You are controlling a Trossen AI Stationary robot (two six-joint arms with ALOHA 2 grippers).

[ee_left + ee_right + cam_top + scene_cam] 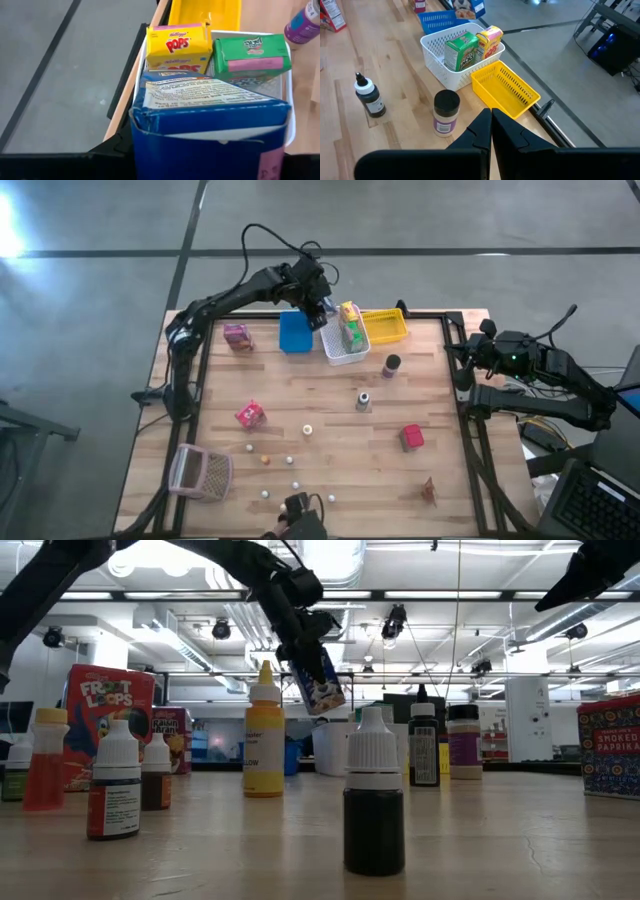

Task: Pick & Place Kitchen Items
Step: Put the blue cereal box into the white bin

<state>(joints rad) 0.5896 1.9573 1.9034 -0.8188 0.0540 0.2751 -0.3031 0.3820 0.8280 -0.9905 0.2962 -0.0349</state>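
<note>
My left gripper (318, 308) is at the table's far edge, over the white bin (334, 353), shut on a blue box (210, 125). That bin holds a yellow box (177, 46) and a green box (252, 56), which stand side by side. The blue bin (295, 333) and the yellow bin (385, 328) flank it. Loose on the table are a pink box (238, 336), a pink-red box (250, 414), a red box (411, 437), a dark jar (391, 365), a grey jar (364, 401) and small dropper bottles. My right gripper (491, 119) is shut and waits at the right edge. My left gripper holds the blue box by its upper end (308, 652), coming from above. The box (324, 682) hangs tilted below the fingers, lifted clear over the white bin. In the wrist view the box itself hides the fingers, so the exact hold does not show.
A pinkish mesh basket (200, 472) lies at the near left corner. A small brown item (429, 491) sits near the right front. In the low view, dropper bottles (373, 805) and boxes stand close to the camera. Bare wood shows around the table's middle.
</note>
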